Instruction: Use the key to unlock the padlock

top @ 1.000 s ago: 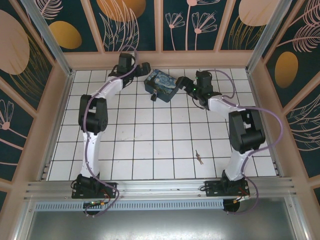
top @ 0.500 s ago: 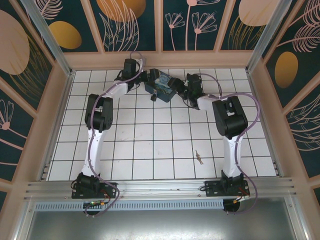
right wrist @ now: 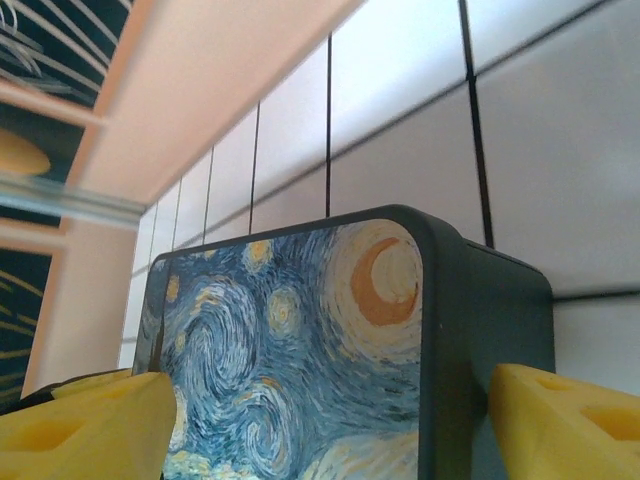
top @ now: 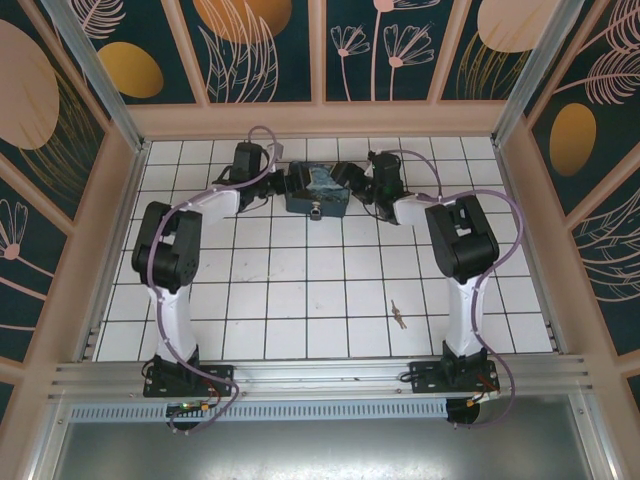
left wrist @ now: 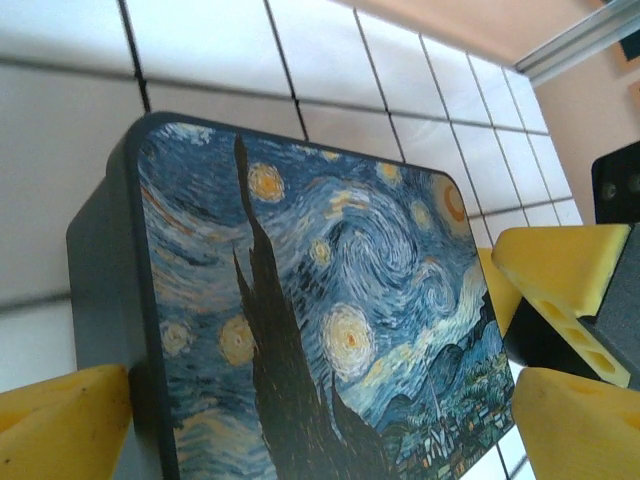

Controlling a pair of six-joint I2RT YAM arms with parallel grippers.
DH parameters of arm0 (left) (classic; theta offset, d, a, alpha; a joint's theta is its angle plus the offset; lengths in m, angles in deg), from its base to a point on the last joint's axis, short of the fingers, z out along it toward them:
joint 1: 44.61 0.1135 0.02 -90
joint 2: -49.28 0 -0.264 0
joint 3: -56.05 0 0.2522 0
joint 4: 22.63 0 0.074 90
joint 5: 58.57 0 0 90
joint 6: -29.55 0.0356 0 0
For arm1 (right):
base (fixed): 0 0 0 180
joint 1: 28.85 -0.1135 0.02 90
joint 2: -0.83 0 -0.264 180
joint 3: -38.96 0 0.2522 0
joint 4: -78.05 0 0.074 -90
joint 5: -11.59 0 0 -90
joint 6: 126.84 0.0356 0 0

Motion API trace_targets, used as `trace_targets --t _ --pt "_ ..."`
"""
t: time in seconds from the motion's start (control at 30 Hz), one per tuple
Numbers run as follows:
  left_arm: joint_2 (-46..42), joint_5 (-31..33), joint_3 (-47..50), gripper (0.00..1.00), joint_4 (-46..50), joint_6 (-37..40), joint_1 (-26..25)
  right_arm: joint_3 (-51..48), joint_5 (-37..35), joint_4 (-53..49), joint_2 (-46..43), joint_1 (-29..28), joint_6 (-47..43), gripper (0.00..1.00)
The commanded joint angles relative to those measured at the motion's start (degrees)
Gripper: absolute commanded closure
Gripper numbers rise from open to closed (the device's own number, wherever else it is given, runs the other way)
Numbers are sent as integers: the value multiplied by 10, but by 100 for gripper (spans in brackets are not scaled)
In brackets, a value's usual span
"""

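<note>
Yellow left fingers [left wrist: 60, 430] stand spread wide, one on each side of the swirl-painted box [top: 318, 186] at the far middle of the tiled bench [top: 300, 290]. The right fingers [right wrist: 570, 420] bracket the box's right end; whether they pinch it I cannot tell. The padlock [top: 316, 211] sits against the box's near face. The key [top: 399, 315] lies well apart, near and to the right.

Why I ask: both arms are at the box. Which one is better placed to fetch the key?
Right, probably. The key lies on the tiles on the right arm's side, close to its base; the left arm would have to reach across.
</note>
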Motion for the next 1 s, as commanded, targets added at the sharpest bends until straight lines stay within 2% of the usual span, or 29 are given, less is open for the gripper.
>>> trace_targets --t 0.0,0.23,0.43,0.7,0.8,0.97 --pt "-67 3 74 4 -24 -17 -21 -46 29 -6 -64 -40 -4 19" --pt "-189 16 234 4 -28 -46 -33 -143 2 -29 -151 -90 5 19" --pt "-254 18 308 5 -28 -69 -40 -207 -27 -41 -202 -133 26 18" --pt "-261 -15 323 5 -68 -109 -75 -235 -59 -61 -231 -130 23 18" --pt "-249 -6 310 5 -67 -114 -95 -251 -66 -63 -247 -123 19 18" --pt "-249 8 308 5 -52 -108 -96 -258 -70 -75 -256 -114 9 18"
